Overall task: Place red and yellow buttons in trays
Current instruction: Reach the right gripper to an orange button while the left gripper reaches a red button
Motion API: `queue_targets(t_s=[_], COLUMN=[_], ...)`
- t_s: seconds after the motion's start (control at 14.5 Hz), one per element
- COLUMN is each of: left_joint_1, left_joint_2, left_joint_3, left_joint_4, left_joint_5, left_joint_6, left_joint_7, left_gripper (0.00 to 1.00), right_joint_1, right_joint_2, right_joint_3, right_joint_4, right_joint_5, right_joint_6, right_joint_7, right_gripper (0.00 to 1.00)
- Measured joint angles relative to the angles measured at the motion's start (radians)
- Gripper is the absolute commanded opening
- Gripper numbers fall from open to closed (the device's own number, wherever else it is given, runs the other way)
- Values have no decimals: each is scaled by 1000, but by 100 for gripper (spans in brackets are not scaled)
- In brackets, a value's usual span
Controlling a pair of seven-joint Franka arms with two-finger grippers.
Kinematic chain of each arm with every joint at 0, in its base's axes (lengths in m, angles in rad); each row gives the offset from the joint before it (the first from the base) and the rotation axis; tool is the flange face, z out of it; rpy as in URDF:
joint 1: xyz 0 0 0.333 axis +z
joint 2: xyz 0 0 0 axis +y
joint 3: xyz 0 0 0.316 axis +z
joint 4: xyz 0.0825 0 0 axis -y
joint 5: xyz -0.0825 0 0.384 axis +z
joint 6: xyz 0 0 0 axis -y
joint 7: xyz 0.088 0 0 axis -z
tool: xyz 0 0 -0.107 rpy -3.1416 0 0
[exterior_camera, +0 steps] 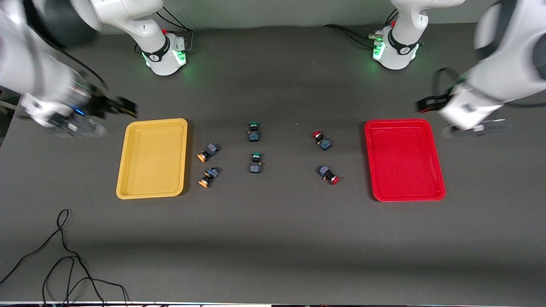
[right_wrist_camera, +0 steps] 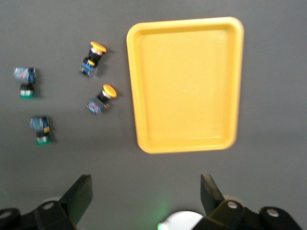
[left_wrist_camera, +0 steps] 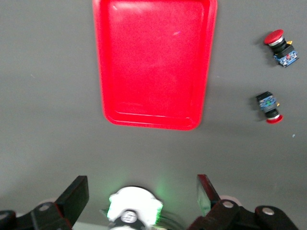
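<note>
The yellow tray (exterior_camera: 152, 158) and the red tray (exterior_camera: 404, 160) lie empty. Two yellow buttons (exterior_camera: 207, 152) (exterior_camera: 208, 176) lie on their sides beside the yellow tray. Two red buttons (exterior_camera: 321, 140) (exterior_camera: 328, 174) lie between the table's middle and the red tray. My right gripper (exterior_camera: 123, 106) hangs open and empty over the table by the yellow tray's corner; its wrist view shows the gripper (right_wrist_camera: 144, 191), the yellow tray (right_wrist_camera: 186, 84) and the yellow buttons (right_wrist_camera: 92, 58) (right_wrist_camera: 102, 98). My left gripper (exterior_camera: 428, 103) hangs open and empty by the red tray's corner; its wrist view shows the gripper (left_wrist_camera: 141, 194), the red tray (left_wrist_camera: 156, 62) and the red buttons (left_wrist_camera: 280, 46) (left_wrist_camera: 268, 106).
Two green-capped buttons (exterior_camera: 254, 131) (exterior_camera: 255, 163) lie in the table's middle, between the yellow and red pairs; they also show in the right wrist view (right_wrist_camera: 25, 81) (right_wrist_camera: 41, 128). Loose black cables (exterior_camera: 64, 256) trail near the front camera at the right arm's end.
</note>
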Motion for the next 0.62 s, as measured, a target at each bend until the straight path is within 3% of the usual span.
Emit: queue_targets(t_s=[0.35,0.62], left_joint_1=[-120,-161], left_joint_2=[259,427], left_joint_3=[-30,-31], left_joint_4=[-25,-67], left_joint_5=[-13,-84], left_joint_6=[294,571], left_joint_7=[-323,-526], left_gripper=[100,100], right_joint_1=[91,170], right_joint_2=[201,302], right_joint_3=[4,5], right_joint_4=[-173,-252], right_joint_5=[112,121], right_joint_6=[432,654], right_joint_7=[236,380], right_gripper=[100,100])
